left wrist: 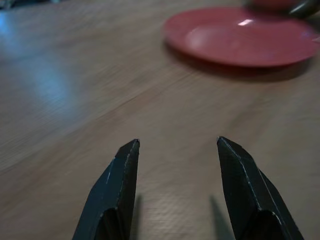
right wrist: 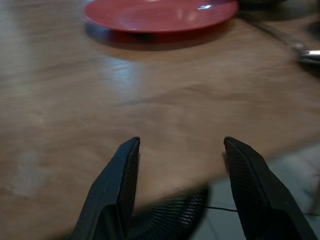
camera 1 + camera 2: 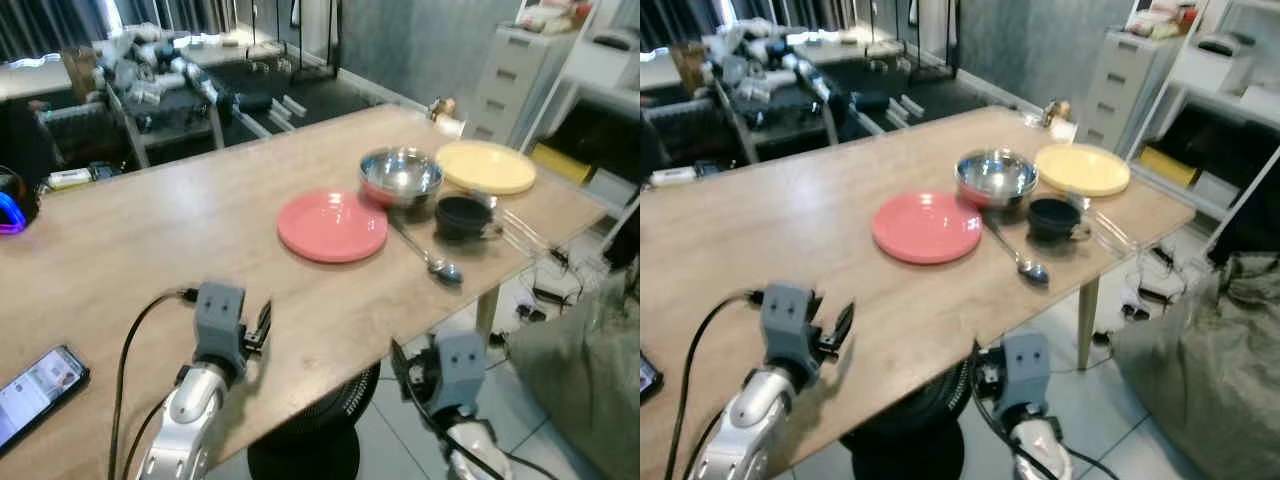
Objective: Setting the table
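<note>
On the wooden table (image 3: 150,240) lies a pink plate (image 3: 332,225). Behind it to the right stands a steel bowl (image 3: 400,175), with a yellow plate (image 3: 485,166) beyond that. A dark cup (image 3: 463,216) sits in front of the bowl, and a spoon (image 3: 430,258) lies between the cup and the pink plate. My left gripper (image 1: 177,144) hovers open, low over the near part of the table, short of the pink plate (image 1: 240,35). My right gripper (image 2: 181,141) is open at the table's near edge, with the pink plate (image 2: 160,15) ahead.
A phone (image 3: 35,385) lies on the near left of the table. A fan base (image 3: 310,440) stands on the floor under the table edge. A grey bag (image 3: 580,370) sits on the floor to the right, and a white drawer cabinet (image 3: 505,80) stands behind the table's far corner.
</note>
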Robot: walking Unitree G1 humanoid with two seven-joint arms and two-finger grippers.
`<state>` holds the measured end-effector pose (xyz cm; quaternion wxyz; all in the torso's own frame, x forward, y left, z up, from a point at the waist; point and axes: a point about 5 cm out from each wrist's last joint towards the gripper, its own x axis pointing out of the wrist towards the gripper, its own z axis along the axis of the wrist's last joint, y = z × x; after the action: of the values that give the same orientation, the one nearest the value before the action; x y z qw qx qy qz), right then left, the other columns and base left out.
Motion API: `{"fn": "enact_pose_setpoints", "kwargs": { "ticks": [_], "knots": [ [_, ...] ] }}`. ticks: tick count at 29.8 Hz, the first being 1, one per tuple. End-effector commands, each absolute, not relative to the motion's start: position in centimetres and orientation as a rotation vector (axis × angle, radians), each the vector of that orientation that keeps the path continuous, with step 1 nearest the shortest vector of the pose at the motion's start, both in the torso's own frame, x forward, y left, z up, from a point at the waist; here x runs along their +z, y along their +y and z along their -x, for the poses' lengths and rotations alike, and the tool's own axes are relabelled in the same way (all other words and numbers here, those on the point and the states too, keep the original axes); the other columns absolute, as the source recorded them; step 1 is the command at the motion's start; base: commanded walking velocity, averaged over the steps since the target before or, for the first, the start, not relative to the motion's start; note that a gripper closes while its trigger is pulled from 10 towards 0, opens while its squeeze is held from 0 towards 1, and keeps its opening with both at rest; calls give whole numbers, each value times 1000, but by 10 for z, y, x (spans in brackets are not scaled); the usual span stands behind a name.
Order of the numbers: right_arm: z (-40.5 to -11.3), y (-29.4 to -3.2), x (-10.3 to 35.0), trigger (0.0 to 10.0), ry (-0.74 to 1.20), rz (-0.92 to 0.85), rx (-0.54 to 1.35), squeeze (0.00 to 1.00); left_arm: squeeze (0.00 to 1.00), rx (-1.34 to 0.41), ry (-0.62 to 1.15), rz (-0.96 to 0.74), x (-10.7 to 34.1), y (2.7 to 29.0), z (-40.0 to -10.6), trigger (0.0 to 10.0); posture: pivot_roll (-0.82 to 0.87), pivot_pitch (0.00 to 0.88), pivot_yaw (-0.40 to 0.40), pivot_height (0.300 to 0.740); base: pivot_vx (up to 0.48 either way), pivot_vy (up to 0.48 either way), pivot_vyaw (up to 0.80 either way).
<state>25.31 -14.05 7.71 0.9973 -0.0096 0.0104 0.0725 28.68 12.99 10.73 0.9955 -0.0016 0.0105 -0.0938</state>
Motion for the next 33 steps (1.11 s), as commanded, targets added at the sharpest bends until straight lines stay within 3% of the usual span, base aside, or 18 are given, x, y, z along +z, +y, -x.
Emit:
{"fn": "enact_pose_setpoints", "kwargs": {
  "ticks": [1, 27, 33],
  "knots": [
    [-250, -146, 73, 10000, 38, 27, 127, 0, 0, -202, 34, -2, 104, 128, -284, 10000, -137, 0, 93, 740, 0, 0, 0],
    [-261, -138, 95, 10000, -39, 8, 153, 0, 0, -188, 39, -20, 109, 137, -289, 10000, -108, 0, 89, 740, 0, 0, 0],
    [-287, -124, 149, 10000, -183, -61, 169, 0, 0, -211, -45, -143, 138, 154, -304, 10000, -85, 0, 93, 740, 0, 0, 0]
  ]
}}
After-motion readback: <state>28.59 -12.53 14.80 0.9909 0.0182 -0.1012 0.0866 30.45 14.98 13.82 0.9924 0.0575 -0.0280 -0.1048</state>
